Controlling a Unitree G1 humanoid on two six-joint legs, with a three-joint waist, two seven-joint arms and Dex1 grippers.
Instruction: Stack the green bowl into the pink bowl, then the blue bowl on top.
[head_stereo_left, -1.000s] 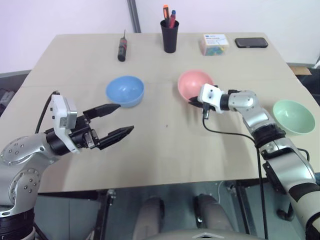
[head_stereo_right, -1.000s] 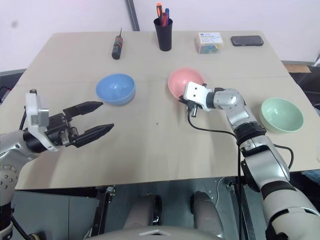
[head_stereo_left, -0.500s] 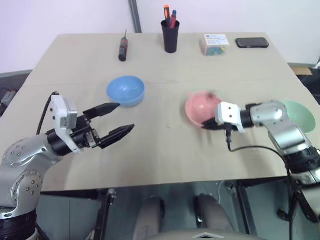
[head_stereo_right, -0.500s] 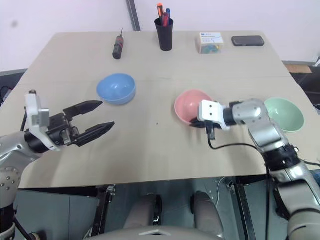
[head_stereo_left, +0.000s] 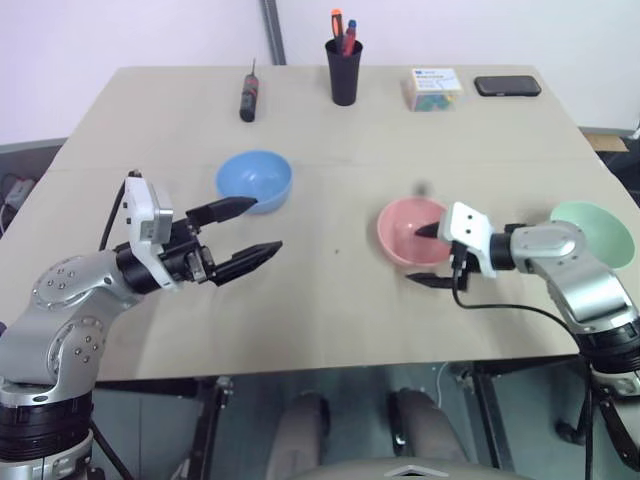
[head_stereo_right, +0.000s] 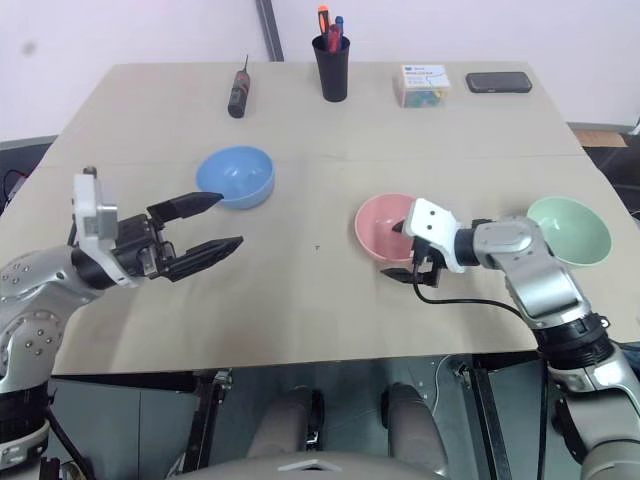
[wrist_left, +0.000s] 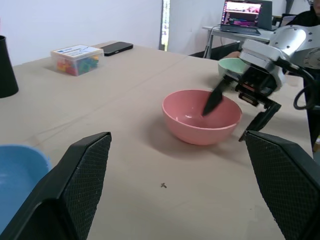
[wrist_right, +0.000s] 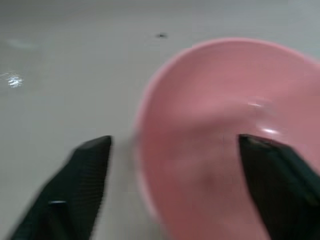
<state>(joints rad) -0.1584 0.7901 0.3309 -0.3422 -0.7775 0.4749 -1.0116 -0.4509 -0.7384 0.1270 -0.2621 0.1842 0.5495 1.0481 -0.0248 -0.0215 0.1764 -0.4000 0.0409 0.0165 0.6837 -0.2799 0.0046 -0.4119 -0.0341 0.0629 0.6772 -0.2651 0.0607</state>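
Pink bowl (head_stereo_left: 413, 231) sits upright on the desk (head_stereo_left: 330, 320), right of centre, with the green bowl (head_stereo_left: 593, 232) near it toward the desk's right edge; the short gap between them should make the first stacking move short. Right end effector (head_stereo_left: 431, 255) is at the pink bowl's near-right rim, fingers spread wide: one finger over the rim inside the bowl, the other outside and below, near the desk surface. In the left wrist view the fingers straddle the wall with a visible gap, so judged not gripping; nothing held. Blue bowl (head_stereo_left: 254, 181) sits left of centre, well apart from the other two. Left end effector (head_stereo_left: 245, 233) hovers just in front of it, fingers fully apart, empty, pointing roughly level toward the desk's middle; likely staged for the blue bowl, which goes on last. All three bowls are plain, smooth, round, matching in size, all mouth-up and empty; colours are salmon pink, pale mint, light sky blue. No stacking done yet. Next step, by judgement: right arm goes for the green bowl.
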